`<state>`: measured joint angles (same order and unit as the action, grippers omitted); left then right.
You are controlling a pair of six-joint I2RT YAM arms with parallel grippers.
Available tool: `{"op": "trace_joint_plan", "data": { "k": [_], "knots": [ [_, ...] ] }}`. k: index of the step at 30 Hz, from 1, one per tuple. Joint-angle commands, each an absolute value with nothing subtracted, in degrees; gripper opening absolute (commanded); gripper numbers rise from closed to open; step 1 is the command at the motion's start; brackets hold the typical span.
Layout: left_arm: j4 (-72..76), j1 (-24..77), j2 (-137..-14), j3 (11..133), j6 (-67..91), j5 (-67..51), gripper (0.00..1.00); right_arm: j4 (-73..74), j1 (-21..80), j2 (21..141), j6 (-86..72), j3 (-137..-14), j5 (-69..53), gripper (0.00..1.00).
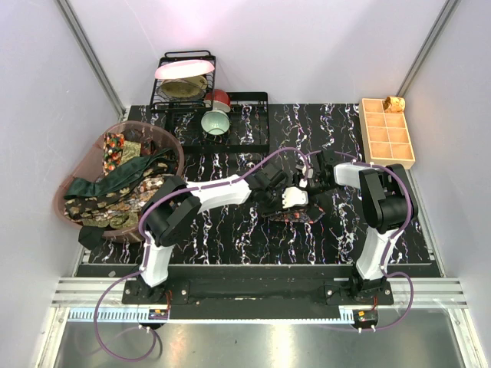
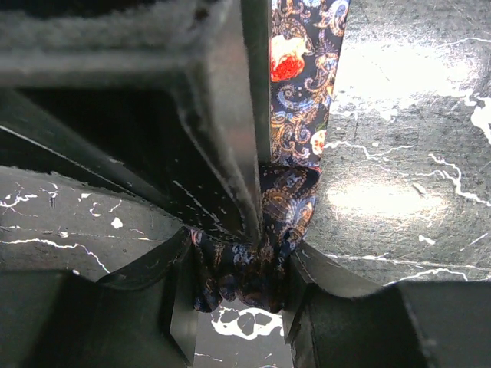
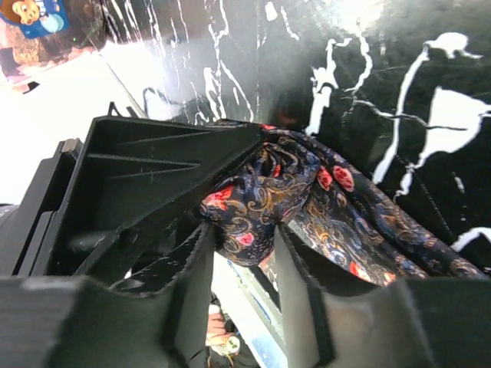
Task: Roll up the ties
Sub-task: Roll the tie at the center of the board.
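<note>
Top external view: two arms meet over the middle of the black marbled mat point(image 1: 230, 238). One dark tie point(image 1: 299, 217) with red dots lies there, directly under both claws, its long axis running roughly left to right across the mat. The left claw point(image 1: 301, 201) and the right claw point(image 1: 314, 186) nearly touch above it, and their jaws cannot be made out from here. At the left edge one pink basket point(image 1: 60, 201) holds a heap of more ties point(image 1: 115, 184), green and brown-gold, too tangled to count. One tan gridded tray point(image 1: 388, 164) sits at the far right, and one black dish rack point(image 1: 249, 96) stands at the back. Left wrist view: the left claw point(image 2: 239, 264) is clamped on the tie point(image 2: 303, 92), whose near end is bunched into folds between the two fingers. From there the fabric runs straight away to the top edge as one strip, paisley with red blossoms. A finger point(image 2: 222, 130) of the right claw lies alongside it on the left. Right wrist view: a rounded fold of the tie point(image 3: 345, 215) fills the gap between the two fingers of the right claw point(image 3: 245, 241) and touches both, so this claw grips the fabric too. The rest trails off to the lower right over the mat. A finger point(image 3: 146, 169) of the left claw lies against the fold from the left.
</note>
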<state>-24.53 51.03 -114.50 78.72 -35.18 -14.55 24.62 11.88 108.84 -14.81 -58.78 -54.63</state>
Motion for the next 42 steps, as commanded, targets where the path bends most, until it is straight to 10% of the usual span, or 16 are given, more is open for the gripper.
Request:
{"op": "trace_joint_plan", "data": {
  "k": [1, 3, 22, 31, 42],
  "knots": [
    [-29.4, 51.0, -117.3, 77.8, -36.6, -12.7, 0.42, 22.1, 12.7, 109.2, -14.9, -58.2, -54.2, 0.17],
    [-29.3, 51.0, -117.2, 77.8, -36.1, -13.4, 0.48, 23.3, 12.7, 109.2, -13.9, -58.2, -52.3, 0.0],
    [-5.3, 44.4, -106.4, 66.9, -27.3, -38.0, 0.99, 33.8, 12.9, 113.5, -8.9, -61.3, -35.7, 0.0],
    [-0.2, 44.6, -110.4, 66.8, -27.0, -37.9, 0.98, 35.2, 13.5, 115.8, -8.8, -62.8, -31.9, 0.0],
    [0.4, 44.6, -113.9, 66.5, -29.8, -38.0, 0.69, 35.8, 13.7, 117.2, -8.8, -63.5, -33.0, 0.0]
  ]
}}
